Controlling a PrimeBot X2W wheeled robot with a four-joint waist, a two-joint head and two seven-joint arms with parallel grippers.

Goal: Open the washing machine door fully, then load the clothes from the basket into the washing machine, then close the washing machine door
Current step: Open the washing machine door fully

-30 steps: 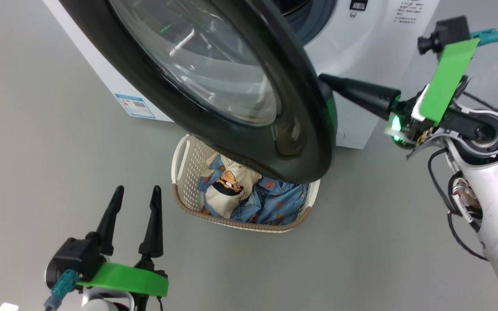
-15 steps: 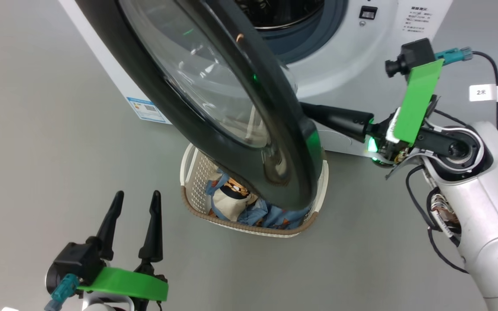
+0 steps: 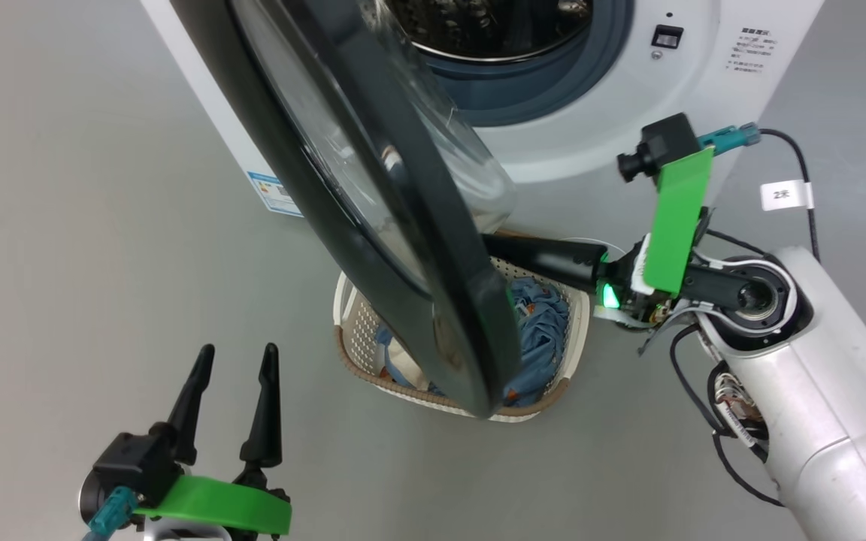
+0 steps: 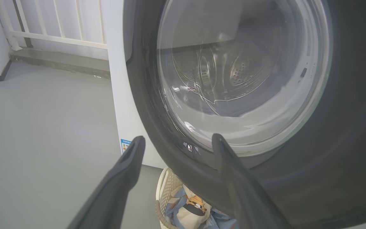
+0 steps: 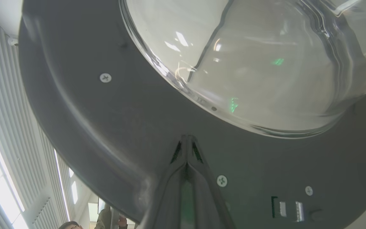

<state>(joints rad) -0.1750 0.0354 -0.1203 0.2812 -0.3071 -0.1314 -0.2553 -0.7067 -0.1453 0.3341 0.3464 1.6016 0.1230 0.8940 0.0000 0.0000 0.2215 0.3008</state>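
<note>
Two pincers: right pincer (image 5: 186,138), closed tight on nothing, pressed inner face of door (image 5: 100,127), likely pushing it wider; left pincer (image 3: 239,349) gaped empty before door.

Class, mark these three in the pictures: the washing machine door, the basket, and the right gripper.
washing machine door (image 3: 358,195), head view, on its clear glass window.
basket (image 3: 364,330), head view, on its perforated side wall.
right gripper (image 5: 186,137), right wrist view, at the tips of its closed fingers.
</note>
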